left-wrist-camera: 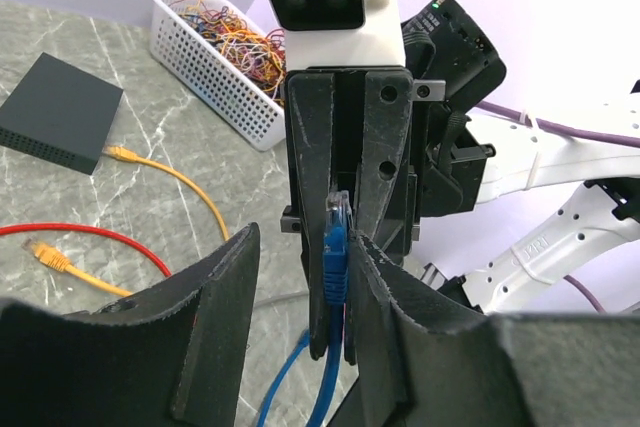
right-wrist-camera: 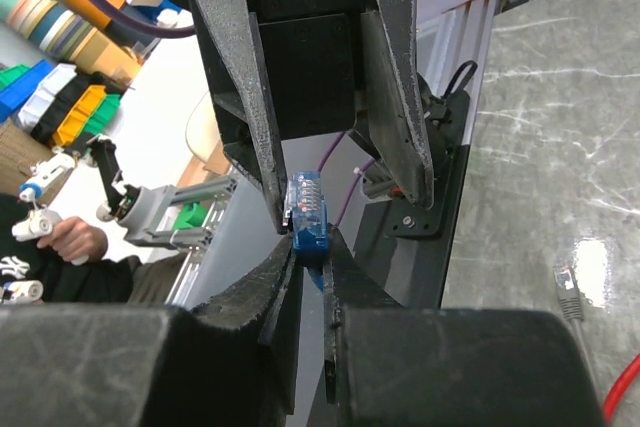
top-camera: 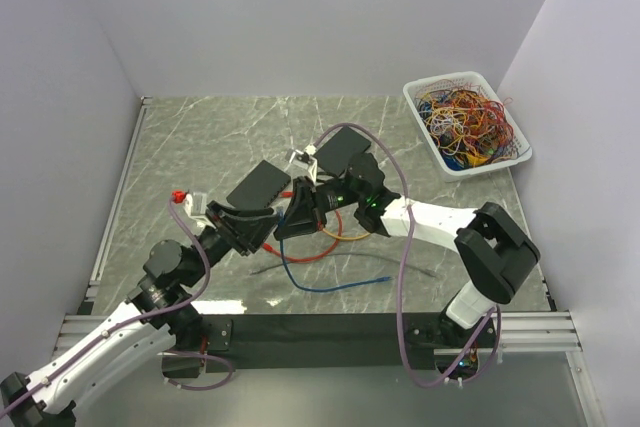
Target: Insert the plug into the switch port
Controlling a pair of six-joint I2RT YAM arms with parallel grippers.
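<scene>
My right gripper is shut on a blue plug and holds it in the air, contacts pointing up. The plug's blue cable hangs down toward the table. My left gripper is open and straddles the right gripper's fingers and the plug. One left finger stands right at the plug's side and the other is well apart. The two grippers meet at the table's middle. Two black switch boxes lie beyond them, their ports not visible.
A white basket of tangled wires sits at the far right. Red, orange, blue and grey cables lie loose on the marble top under the grippers. An orange plug rests near the red cable.
</scene>
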